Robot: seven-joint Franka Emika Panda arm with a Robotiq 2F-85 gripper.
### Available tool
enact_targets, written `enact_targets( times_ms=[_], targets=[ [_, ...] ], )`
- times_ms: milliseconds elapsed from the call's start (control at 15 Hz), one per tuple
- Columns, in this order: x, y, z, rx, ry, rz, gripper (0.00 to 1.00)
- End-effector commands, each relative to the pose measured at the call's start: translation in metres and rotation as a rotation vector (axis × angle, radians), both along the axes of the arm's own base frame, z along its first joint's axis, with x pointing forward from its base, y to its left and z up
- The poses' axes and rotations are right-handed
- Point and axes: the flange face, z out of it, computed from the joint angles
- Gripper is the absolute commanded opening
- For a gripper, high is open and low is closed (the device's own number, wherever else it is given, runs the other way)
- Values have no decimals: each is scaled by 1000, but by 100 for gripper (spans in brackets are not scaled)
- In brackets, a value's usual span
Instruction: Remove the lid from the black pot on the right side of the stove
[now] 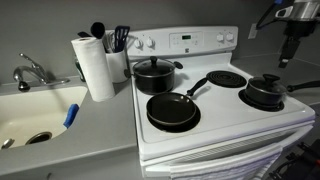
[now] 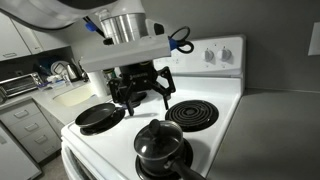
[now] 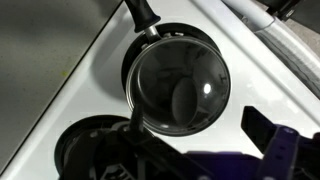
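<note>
Here the chief hazard is a missed grip. The knob (image 2: 154, 126) at the centre of the lid (image 1: 266, 83) is small, and a descent off its axis would likely bring a finger down on the domed surface, or let the knob slip out as the tool closes. A sideways push could also slide the pot (image 1: 265, 97) on its coil, since it looks light and its long handle (image 3: 140, 12) gives leverage. A lid raised tilted might catch the rim and drag the pot along. The pot stands on the near right burner of the stove (image 1: 225, 112) with the lid seated, well apart from the pan (image 1: 172, 111) at near left. The tool (image 2: 145, 97) hangs above the stove, over the pot in the wrist view, its fingers spread wide. It holds nothing and touches nothing; clear air separates it from the lid. Whether it is centred on the knob cannot be told.
</note>
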Motion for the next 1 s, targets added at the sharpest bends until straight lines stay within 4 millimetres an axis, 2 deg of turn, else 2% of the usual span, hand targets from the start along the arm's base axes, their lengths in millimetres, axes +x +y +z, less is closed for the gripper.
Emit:
enact_targets(
  times_ms=[0,333,933],
  targets=[
    [-8,4,-23,-48,-48,-37,100],
    [-5,8,-53,-56,-43,-53,100],
    [9,18,-79,-63,-78,-33,100]
  ],
)
